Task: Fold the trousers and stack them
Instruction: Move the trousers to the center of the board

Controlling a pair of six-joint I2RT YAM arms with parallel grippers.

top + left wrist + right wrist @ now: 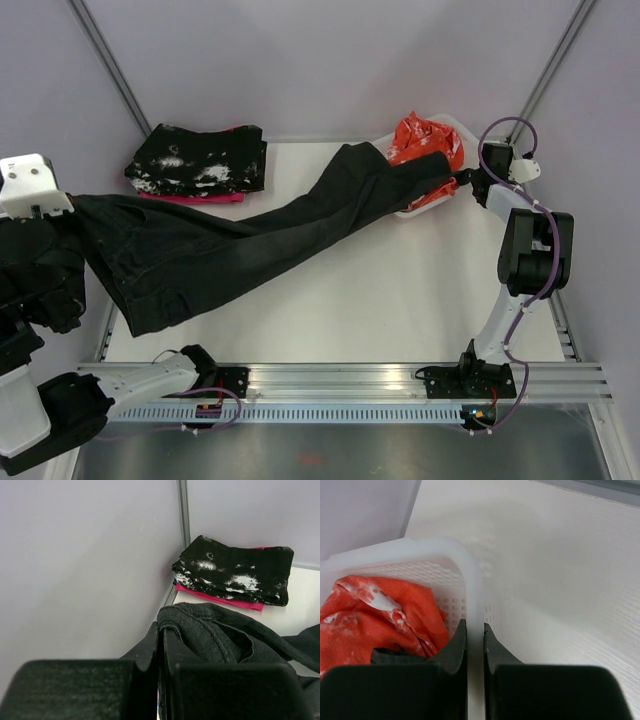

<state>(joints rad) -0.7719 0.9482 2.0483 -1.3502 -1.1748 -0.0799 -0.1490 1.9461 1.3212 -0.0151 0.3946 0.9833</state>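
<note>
The plain black trousers (230, 250) stretch across the table from the far left edge to the white basket (452, 123) at the back right, where their leg ends lie over the rim. My left gripper (60, 215) is shut on the waistband, which bunches just past the fingertips in the left wrist view (220, 635). My right gripper (468, 180) sits at the basket's right side. In the right wrist view it (475, 625) straddles the basket's rim (445, 547), pinching the wall. A dark bit of the trousers (395, 655) shows inside the basket.
An orange-red cloth with white print (420, 140) fills the basket and shows in the right wrist view (385, 610). A folded black cloth speckled with white (200, 160) lies on a pink cloth (190, 198) at the back left, also in the left wrist view (235, 570). Walls enclose three sides.
</note>
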